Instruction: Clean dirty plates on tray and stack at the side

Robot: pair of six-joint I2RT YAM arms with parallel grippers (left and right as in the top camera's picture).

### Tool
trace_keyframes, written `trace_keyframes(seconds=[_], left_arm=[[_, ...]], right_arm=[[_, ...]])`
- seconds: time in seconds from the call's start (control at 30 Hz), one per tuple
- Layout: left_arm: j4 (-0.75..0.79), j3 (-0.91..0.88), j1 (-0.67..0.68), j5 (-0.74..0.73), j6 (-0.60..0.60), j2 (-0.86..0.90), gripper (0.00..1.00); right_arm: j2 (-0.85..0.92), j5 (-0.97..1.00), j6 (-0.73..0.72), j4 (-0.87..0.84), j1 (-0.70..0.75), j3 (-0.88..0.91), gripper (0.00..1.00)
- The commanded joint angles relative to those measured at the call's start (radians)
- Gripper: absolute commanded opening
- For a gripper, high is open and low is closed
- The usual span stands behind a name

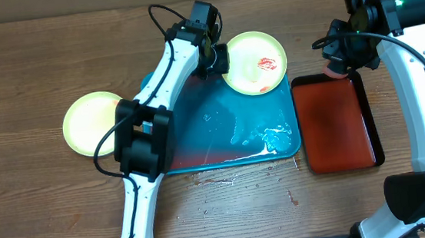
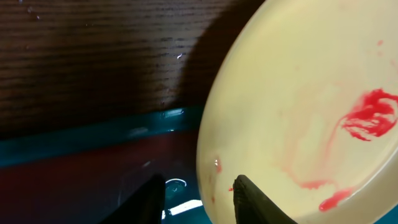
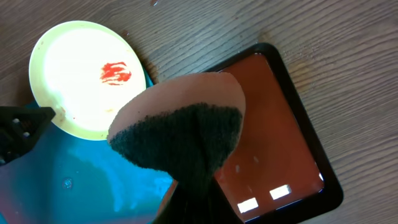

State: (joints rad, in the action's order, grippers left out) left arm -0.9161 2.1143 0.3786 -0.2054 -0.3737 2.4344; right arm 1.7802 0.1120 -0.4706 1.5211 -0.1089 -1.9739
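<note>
A yellow-green plate smeared with red sauce sits tilted over the far right corner of the teal tray. My left gripper is closing on its left rim. In the left wrist view the jaws straddle the plate's rim above the tray's edge. My right gripper is shut on a pink-and-dark sponge, held to the right of the plate; the sponge hides its fingers. A second yellow-green plate lies on the table at the left. No light-blue plate shows.
A dark red-and-black tray lies right of the teal tray, below the sponge; it also shows in the right wrist view. Soapy water pools at the teal tray's near right corner. Drops wet the table in front of the tray.
</note>
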Motion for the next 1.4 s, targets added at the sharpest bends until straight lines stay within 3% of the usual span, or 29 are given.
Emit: trace_keyframes(seconds=[0.0,0.17,0.3,0.33,0.57,0.83,1.03,1.37], left_arm=[[0.006,0.029,0.013,-0.005,-0.017,0.028,0.34],[0.008,0.029,0.020,-0.005,-0.016,0.045,0.26],[0.001,0.027,0.020,-0.004,-0.016,0.046,0.05],[0.000,0.027,0.020,-0.004,-0.016,0.046,0.04],[-0.058,0.028,0.014,0.031,0.011,0.045,0.04],[-0.264,0.029,-0.038,0.046,0.114,0.041,0.04],[-0.429,0.029,-0.062,0.249,0.116,0.041,0.04],[-0.459,0.029,-0.063,0.287,0.115,0.041,0.04]], right_arm=[[-0.018,0.010,-0.001,-0.001,0.004,-0.023,0.04],[-0.018,0.010,-0.001,0.000,0.004,-0.023,0.04],[-0.018,0.010,-0.001,0.000,0.004,-0.023,0.04],[-0.018,0.010,-0.001,0.000,0.004,-0.023,0.04],[-0.018,0.010,-0.001,0.000,0.004,-0.023,0.05],[-0.018,0.010,-0.001,0.007,0.004,-0.023,0.05],[-0.018,0.010,-0.001,0.006,0.004,-0.023,0.05],[-0.017,0.010,-0.001,0.008,0.004,-0.023,0.05]])
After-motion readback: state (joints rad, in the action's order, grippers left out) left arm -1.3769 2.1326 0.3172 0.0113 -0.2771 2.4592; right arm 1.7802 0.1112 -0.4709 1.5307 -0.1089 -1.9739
